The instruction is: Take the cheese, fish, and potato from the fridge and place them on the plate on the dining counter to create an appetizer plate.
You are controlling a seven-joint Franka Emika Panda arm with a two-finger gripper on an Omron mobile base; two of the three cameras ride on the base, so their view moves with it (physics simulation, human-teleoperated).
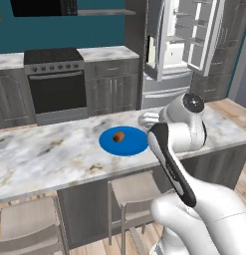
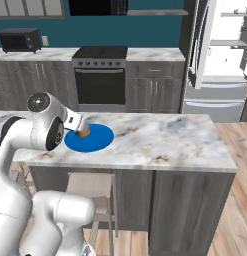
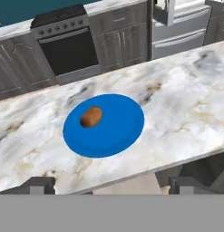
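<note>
The brown potato (image 3: 91, 117) lies on the left part of the blue plate (image 3: 113, 136), which sits on the marble dining counter (image 3: 186, 104). The same potato (image 1: 118, 135) and plate (image 1: 134, 144) show from the left base, and from the right the potato (image 2: 84, 133) is partly behind my hand. My gripper (image 3: 111, 186) is open and holds nothing, its fingertips (image 3: 38, 186) spread wide over the counter's near edge, drawn back from the plate. The hand (image 1: 148, 119) hovers just short of the plate. The fridge (image 1: 179, 40) stands behind with its doors open. Cheese and fish are out of view.
A black stove (image 1: 55, 79) with marble-topped cabinets (image 1: 112, 74) lines the far wall. Stools (image 1: 137, 191) stand under the counter's near side. A microwave (image 2: 20, 40) sits at the back left. Bare marble (image 2: 165, 137) stretches right of the plate.
</note>
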